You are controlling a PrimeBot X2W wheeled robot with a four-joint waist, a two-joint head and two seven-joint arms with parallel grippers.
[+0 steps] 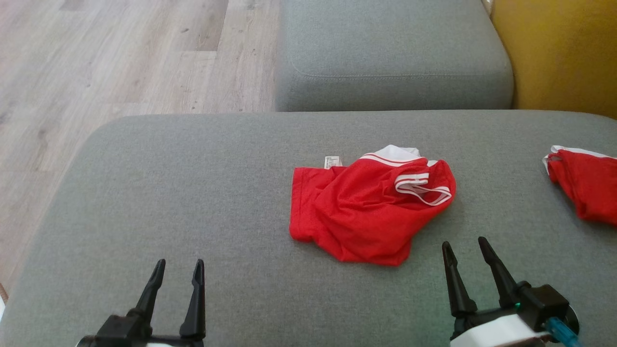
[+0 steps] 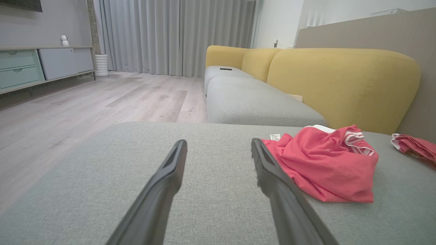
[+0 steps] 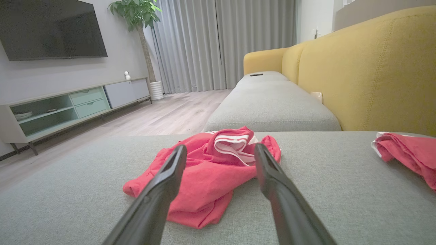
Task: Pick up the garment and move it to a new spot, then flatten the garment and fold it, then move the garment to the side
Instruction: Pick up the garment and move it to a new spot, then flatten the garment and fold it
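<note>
Head view, far left: we see pale wood floor [image 1: 96, 72] beyond the rounded edge of the grey seat cushion [image 1: 144, 193] that spans the foreground.

Left gripper [image 1: 180, 262]: low at the near left, above bare cushion fabric, fingers pointing away from the robot. The jaws stand apart with nothing between them. We note it is well apart from the garment. In the left wrist view the cloth lies off to the right, past the right-hand finger.

Garment [image 1: 366, 212]: red mesh with white striped trim, crumpled in a loose heap on the cushion, a little right of centre. A flatter part spreads to the left. The bunched part with the striped band sits at the upper right. A small white label [image 1: 332, 162] pokes out at the upper left edge. It rests on the cushion, unfolded.

Right gripper [image 1: 463, 242]: near right, fingertips close to the garment's lower right edge with a strip of grey cushion between. The jaws are apart and empty. In the right wrist view the heap lies straight ahead of the two fingers.

Far right: a second red cloth [image 1: 585, 185] lies at the picture's right edge, well apart from the first. Behind stand another grey cushion [image 1: 395, 48] and a yellow backrest [image 1: 559, 53].
</note>
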